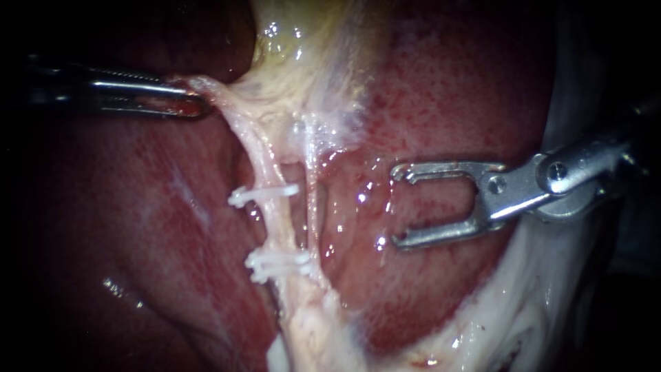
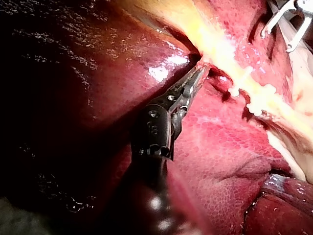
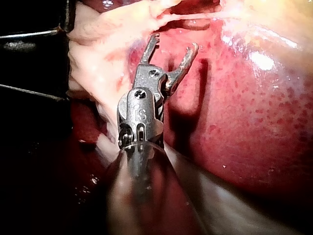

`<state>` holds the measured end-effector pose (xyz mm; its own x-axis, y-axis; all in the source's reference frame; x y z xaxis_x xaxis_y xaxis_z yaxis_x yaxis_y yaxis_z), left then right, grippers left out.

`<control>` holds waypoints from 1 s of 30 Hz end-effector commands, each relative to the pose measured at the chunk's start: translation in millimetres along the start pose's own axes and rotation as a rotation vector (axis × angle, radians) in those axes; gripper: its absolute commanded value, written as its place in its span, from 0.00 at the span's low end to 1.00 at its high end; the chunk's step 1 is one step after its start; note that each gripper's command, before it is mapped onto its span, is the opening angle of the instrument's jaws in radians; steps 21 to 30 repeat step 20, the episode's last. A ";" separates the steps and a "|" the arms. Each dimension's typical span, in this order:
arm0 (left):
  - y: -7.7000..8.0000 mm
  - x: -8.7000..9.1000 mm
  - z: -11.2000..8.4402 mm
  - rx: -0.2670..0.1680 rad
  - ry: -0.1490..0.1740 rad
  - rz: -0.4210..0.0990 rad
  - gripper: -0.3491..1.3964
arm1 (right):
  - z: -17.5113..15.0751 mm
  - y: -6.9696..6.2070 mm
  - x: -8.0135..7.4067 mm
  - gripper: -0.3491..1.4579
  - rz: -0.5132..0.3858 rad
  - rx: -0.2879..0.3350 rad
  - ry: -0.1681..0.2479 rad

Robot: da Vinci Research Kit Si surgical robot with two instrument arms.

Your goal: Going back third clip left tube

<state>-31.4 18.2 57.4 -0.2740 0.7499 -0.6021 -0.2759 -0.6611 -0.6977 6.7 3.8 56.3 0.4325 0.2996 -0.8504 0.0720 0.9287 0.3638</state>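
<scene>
The liver [image 1: 441, 103] is the largest structure in the endoscope view, red and wet, and fills the field from 9 o'clock through 3 o'clock. A sheet of pale yellowish tissue [image 1: 303, 62] descends from 12 o'clock and narrows toward the centre. A white membrane [image 1: 544, 289] borders the liver from 3 to 5 o'clock. The right instrument [image 1: 397, 207] enters from 3 o'clock. Its two hooked jaws are spread wide, hold nothing, and hover over bare liver at the 3 o'clock side of the tubes, apart from them. The right wrist view shows the same gap [image 3: 174, 44], with liver ahead of the jaws. The left instrument [image 1: 195, 100] enters from 9 o'clock. Its jaws pinch the edge of the pale yellowish tissue at 10 o'clock, and that tissue is stretched taut toward them. The left tube [image 1: 268, 172] runs from this stretched tissue down toward 6 o'clock. A thinner second tube [image 1: 312, 207] lies just at its 3 o'clock side. An upper clip [image 1: 265, 194] crosses the left tube near the centre. A lower clip cluster [image 1: 277, 265] crosses it toward 6 o'clock, and the separate clips in that cluster cannot be counted with certainty.
</scene>
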 end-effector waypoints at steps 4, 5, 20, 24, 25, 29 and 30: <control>-0.8 -0.8 1.1 0.002 -0.014 0.006 0.00 | -0.1 0.0 -0.1 0.47 0.000 0.001 0.000; -1.0 -1.0 1.3 0.001 -0.015 0.007 0.00 | -0.2 0.0 -0.1 0.47 0.000 0.001 0.000; -1.5 -1.6 2.2 -0.002 -0.022 0.011 0.00 | -0.3 -0.2 0.0 0.47 0.000 0.001 0.000; -1.5 -1.6 2.2 -0.002 -0.022 0.011 0.00 | -0.3 -0.2 0.0 0.47 0.000 0.001 0.000; -1.5 -1.6 2.2 -0.002 -0.022 0.011 0.00 | -0.3 -0.2 0.0 0.47 0.000 0.001 0.000; -1.5 -1.6 2.2 -0.002 -0.022 0.011 0.00 | -0.3 -0.2 0.0 0.47 0.000 0.001 0.000; -1.5 -1.6 2.2 -0.002 -0.022 0.011 0.00 | -0.3 -0.2 0.0 0.47 0.000 0.001 0.000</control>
